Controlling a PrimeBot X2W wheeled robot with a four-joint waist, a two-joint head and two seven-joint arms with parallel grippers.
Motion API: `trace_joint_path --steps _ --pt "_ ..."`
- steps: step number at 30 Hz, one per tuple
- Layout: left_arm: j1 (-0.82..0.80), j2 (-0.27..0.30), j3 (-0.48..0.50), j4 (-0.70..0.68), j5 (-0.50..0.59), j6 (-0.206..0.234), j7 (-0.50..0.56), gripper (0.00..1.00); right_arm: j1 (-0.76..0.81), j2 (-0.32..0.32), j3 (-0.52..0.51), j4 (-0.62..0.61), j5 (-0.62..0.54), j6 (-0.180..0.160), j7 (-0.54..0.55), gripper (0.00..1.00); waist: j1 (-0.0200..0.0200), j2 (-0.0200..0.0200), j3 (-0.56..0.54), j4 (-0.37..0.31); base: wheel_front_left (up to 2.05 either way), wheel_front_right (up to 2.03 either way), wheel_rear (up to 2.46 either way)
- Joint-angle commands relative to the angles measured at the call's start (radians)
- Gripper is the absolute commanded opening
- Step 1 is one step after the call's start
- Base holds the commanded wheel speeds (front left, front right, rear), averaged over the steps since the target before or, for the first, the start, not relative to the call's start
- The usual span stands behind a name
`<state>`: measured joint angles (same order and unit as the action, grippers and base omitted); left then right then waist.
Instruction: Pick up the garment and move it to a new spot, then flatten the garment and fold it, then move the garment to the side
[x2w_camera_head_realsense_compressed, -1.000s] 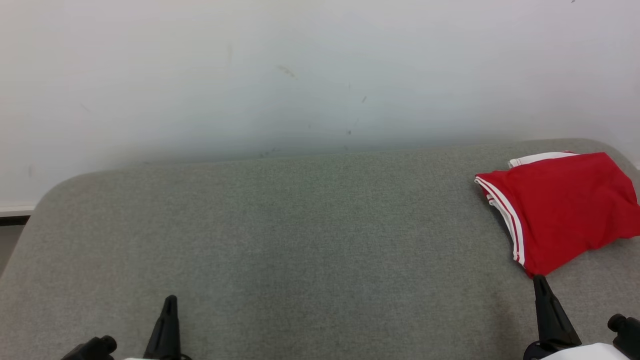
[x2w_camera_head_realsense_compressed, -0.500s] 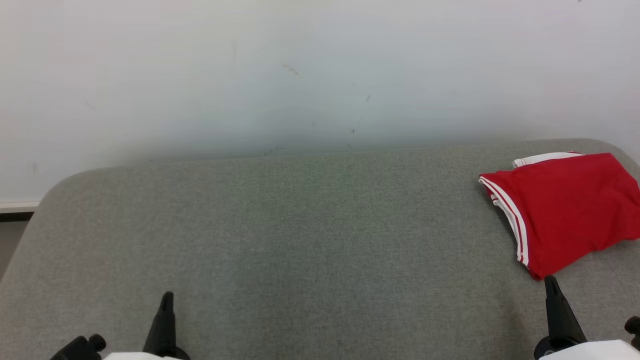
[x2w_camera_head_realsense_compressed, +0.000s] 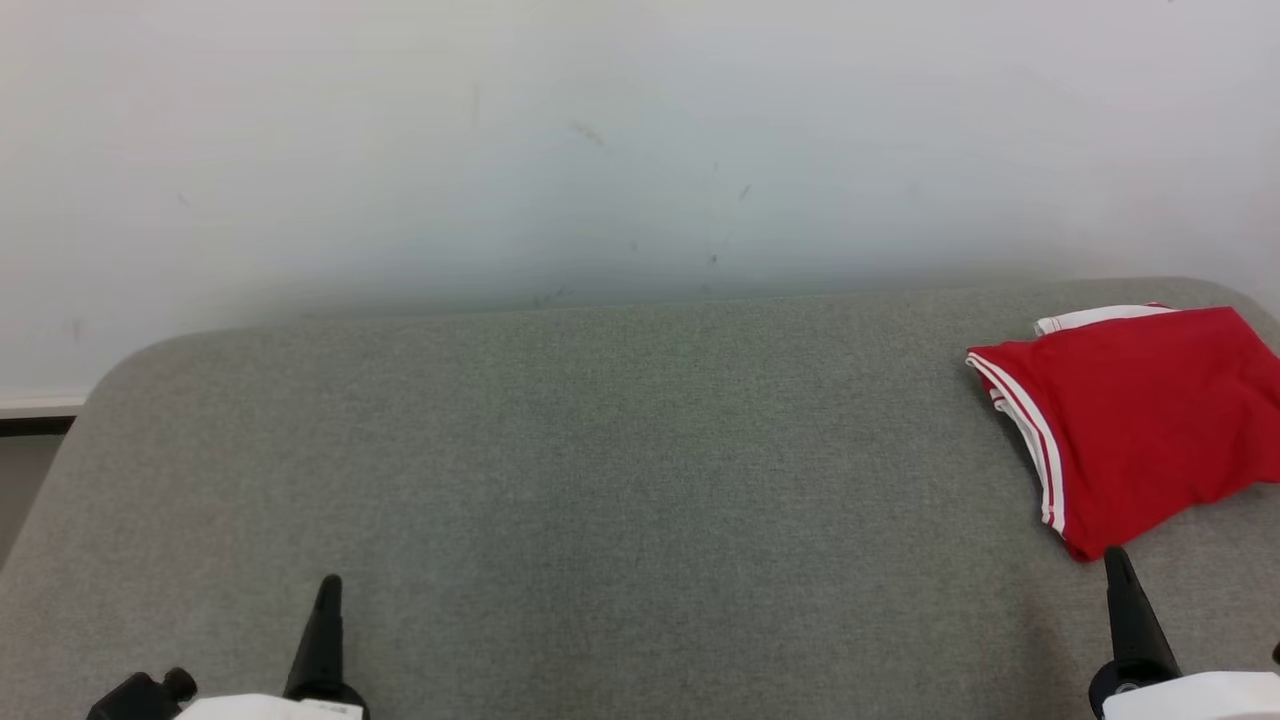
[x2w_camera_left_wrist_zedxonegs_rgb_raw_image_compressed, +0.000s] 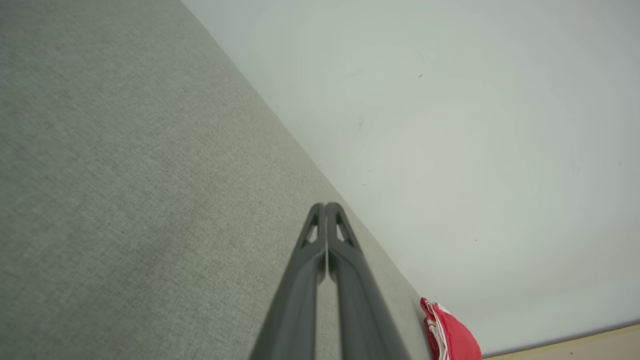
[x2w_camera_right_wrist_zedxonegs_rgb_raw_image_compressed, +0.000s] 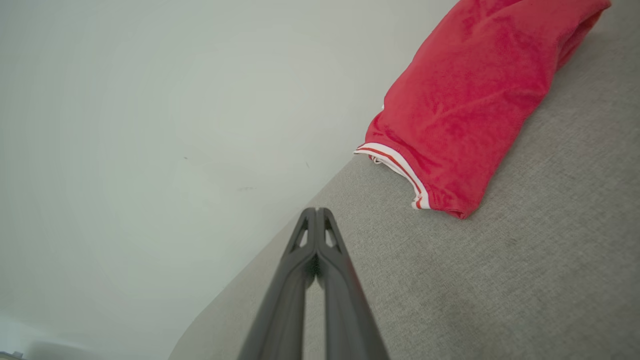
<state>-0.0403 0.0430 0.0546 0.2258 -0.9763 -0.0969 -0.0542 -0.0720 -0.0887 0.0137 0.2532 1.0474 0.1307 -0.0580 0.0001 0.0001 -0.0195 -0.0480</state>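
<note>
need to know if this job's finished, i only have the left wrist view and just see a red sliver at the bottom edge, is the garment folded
observer: yes. In the head view the red garment lies as a compact folded bundle at the right end of the grey surface.
operator: is the right gripper holding it
observer: no. The right wrist view shows the right gripper shut on nothing, with bare grey fabric between its tips and the garment.
operator: is the fold neat
observer: mostly. In the head view a white band pokes out along the bundle's far edge.
</note>
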Motion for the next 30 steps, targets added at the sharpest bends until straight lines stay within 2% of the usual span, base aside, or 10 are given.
trace_joint_path --steps 1,30 --pt "-0.022 0.006 0.005 -0.007 -0.03 -0.005 0.005 0.0 -0.024 -0.001 -0.009 -0.014 0.021 0.0 0.005 0.0 0.0 -0.0001 0.0 0.0 0.0 0.0 0.0" --pt "-0.047 0.009 0.032 0.005 -0.318 -0.02 0.084 0.0 -0.034 0.015 -0.065 -0.014 0.282 0.0 0.084 0.0 0.0 -0.0001 0.009 0.019 0.0 0.0 0.0"
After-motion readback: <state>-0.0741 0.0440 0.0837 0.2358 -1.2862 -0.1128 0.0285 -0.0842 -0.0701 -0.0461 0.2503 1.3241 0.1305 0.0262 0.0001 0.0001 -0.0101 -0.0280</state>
